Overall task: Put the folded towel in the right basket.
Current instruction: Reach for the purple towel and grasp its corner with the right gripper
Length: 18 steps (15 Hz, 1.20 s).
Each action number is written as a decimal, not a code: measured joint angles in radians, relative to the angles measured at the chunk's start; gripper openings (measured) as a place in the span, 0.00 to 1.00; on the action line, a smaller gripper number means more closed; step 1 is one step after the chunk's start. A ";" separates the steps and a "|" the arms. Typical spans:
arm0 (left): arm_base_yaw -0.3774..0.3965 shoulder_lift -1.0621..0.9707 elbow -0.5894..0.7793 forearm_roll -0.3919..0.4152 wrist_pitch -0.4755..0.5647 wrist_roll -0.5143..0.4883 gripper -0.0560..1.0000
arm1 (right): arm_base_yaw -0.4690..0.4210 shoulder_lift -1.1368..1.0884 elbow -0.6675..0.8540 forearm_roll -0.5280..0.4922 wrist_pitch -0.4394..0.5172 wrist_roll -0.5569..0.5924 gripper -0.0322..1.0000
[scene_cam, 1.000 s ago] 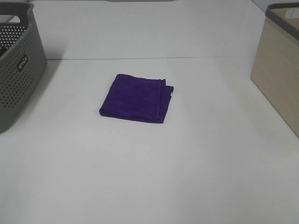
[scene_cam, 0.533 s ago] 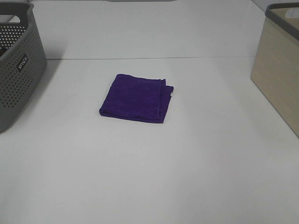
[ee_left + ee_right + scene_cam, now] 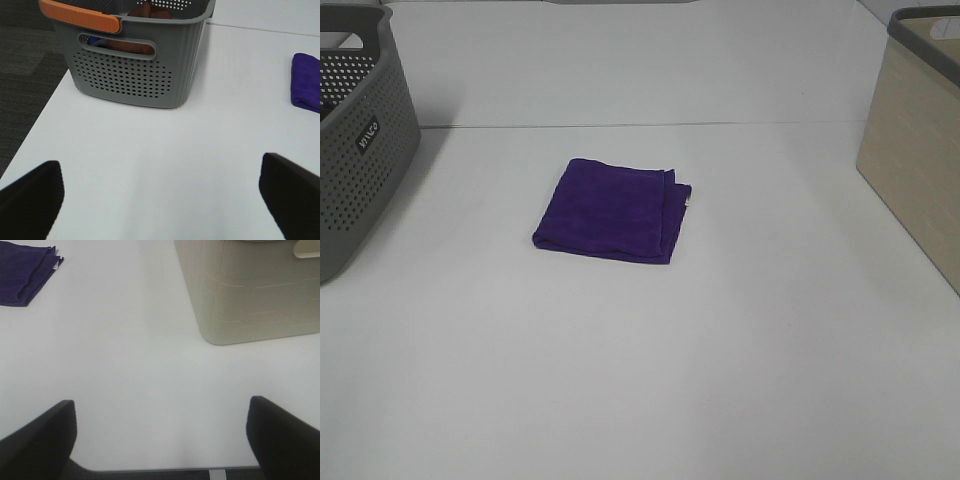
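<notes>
The job is only at its start. The towel [image 3: 613, 210] is not picked up yet. It lies flat and folded in the middle of the white table [image 3: 640, 390], and nothing touches it. It is purple, and its loose edges face the right side.

The right basket [image 3: 917, 150] is the tan one at the right edge of the table. It is well apart from the towel. A grey basket [image 3: 355, 140] with little holes sits at the left edge, also well apart from the towel.

I think the next move is to reach for the towel and grab it. The right gripper [image 3: 160, 437] looks like the best one for this, because it is on the same side as the tan basket. It needs to go over to the towel, come down, and pinch the cloth, best through all the folds so the towel does not fall open. Then it has to lift the towel high enough to clear the basket wall.

Both arms are pulled back. The high camera shows no arm at all. The right gripper is spread wide and holds nothing. It looks out over bare table, with the tan basket near it and the towel farther off. The left gripper [image 3: 160, 197] is spread wide too, with nothing in it, and it faces the grey basket.
</notes>
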State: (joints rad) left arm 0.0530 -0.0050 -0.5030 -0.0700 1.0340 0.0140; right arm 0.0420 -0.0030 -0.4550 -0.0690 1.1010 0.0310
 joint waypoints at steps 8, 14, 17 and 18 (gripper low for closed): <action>0.000 0.000 0.000 0.000 0.000 0.000 0.99 | 0.000 0.000 0.000 0.000 0.000 -0.007 0.98; 0.000 0.000 0.000 0.000 0.000 0.000 0.99 | 0.000 0.000 0.000 0.000 0.000 -0.007 0.98; 0.000 0.000 0.000 0.000 0.000 0.000 0.99 | 0.000 0.000 0.000 0.000 0.000 -0.007 0.98; 0.000 0.000 0.000 0.000 0.000 0.000 0.99 | 0.000 0.000 0.000 0.000 0.000 -0.007 0.98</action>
State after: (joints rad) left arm 0.0530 -0.0050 -0.5030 -0.0700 1.0340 0.0140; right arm 0.0420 -0.0030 -0.4550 -0.0690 1.1010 0.0240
